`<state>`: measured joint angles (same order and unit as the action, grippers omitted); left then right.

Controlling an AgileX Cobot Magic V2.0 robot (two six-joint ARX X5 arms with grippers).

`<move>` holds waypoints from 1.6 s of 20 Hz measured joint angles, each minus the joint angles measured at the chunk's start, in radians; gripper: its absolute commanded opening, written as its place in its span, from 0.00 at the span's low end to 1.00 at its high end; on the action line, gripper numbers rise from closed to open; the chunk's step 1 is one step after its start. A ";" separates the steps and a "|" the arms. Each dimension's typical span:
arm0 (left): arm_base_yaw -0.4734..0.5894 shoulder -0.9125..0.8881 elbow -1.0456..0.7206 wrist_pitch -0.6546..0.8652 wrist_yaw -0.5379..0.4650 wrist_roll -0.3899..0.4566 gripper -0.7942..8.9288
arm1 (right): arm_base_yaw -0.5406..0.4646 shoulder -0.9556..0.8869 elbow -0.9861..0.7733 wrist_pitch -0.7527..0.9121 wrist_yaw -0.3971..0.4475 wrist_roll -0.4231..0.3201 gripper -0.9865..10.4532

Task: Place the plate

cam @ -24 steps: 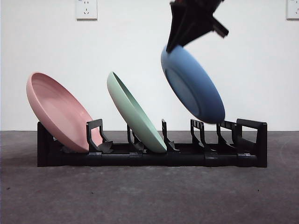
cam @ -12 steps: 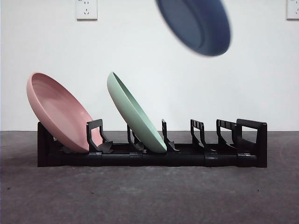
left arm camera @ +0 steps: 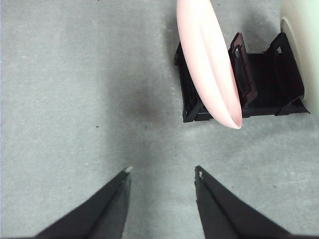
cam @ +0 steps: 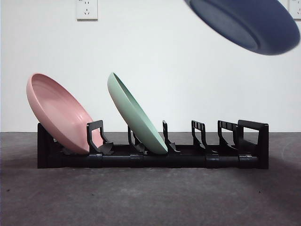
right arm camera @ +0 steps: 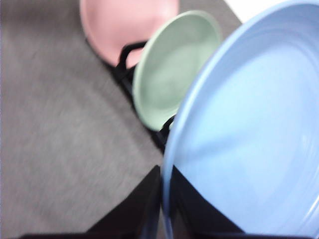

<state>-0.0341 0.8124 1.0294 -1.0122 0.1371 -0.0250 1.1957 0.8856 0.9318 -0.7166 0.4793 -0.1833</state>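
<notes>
We see a round, glossy blue plate (cam: 249, 23) high in the air at the top right of the front view, tilted with its underside facing down toward us, well above the right end of a long black plastic dish rack (cam: 155, 153) and touching none of it. In the right wrist view this blue plate fills most of the picture, and the right gripper (right arm camera: 164, 199) has its two black jaws pinched on the plate's rim, one on each face of it. The arm itself is out of the front view; only the plate shows there.

The rack stands on a dark grey table surface (cam: 150, 197) before a white wall. A round pink plate (cam: 59, 113) leans in the slot at the rack's left end, and a round pale green plate (cam: 136, 115) leans in a slot to the right of it, the two apart from each other. To the right of the green plate, the rack's slots hold nothing.

The left gripper (left arm camera: 162, 172) hangs over bare table near the pink-plate end of the rack, its jaws spread apart with nothing between them. We see the pink plate edge-on there, and a sliver of the green one at the picture's edge.
</notes>
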 measured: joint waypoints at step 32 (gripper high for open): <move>0.000 0.000 0.000 0.000 0.000 0.000 0.29 | 0.083 0.623 -0.086 0.206 -0.277 -0.037 0.18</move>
<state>-0.0341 0.8124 1.0294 -1.0126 0.1375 -0.0250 1.2789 1.5085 0.8459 -0.5110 0.2020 -0.2207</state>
